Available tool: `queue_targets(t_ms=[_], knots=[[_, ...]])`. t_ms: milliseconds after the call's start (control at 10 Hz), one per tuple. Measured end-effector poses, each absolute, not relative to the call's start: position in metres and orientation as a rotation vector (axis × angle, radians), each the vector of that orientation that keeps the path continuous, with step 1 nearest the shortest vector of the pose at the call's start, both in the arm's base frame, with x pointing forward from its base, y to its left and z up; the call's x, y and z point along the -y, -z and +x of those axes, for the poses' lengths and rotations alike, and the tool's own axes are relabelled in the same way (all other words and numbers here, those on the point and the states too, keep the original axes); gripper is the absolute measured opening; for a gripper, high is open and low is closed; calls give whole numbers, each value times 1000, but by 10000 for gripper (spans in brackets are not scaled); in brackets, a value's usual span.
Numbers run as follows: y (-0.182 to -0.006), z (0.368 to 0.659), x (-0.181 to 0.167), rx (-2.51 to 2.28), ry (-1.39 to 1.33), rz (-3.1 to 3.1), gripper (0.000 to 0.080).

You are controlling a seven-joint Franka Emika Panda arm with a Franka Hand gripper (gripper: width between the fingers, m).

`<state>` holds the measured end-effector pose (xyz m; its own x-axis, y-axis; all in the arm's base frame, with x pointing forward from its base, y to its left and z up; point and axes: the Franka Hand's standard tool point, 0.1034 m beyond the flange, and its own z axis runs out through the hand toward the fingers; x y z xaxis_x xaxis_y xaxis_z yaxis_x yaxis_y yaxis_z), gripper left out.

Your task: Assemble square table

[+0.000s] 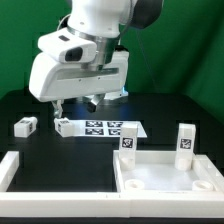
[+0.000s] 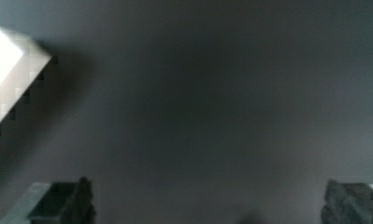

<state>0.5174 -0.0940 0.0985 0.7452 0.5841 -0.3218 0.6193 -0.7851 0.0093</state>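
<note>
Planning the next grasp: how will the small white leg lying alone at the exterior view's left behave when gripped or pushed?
The leg looks like a short, blocky plastic piece, so it is probably stiff and light. Lying low on a flat face, it should slide rather than roll or tip if nudged. Its smooth-looking surface may slip in a loose grip.

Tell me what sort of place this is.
Probably a robotics lab bench: a white robot arm over a black table, a green backdrop, and a tagged marker board.

Robot lab rig: black desk [image 1: 30,105], green backdrop [image 1: 190,50], tag-printed marker board [image 1: 100,127], white robot arm [image 1: 100,20] at the far side.
</note>
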Motion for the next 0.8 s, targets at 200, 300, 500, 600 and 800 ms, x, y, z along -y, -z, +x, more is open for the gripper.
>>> queue_targets(t_ms=[200, 300, 500, 600, 800], knots=[[-94, 520, 84, -992, 591, 2803, 649], [-92, 514, 79, -980, 703, 2784, 649], [-76, 485, 92, -835, 872, 2762, 649], [-64, 457, 106, -736, 978, 2749, 649], [-67, 451, 98, -695, 1115, 2692, 649]])
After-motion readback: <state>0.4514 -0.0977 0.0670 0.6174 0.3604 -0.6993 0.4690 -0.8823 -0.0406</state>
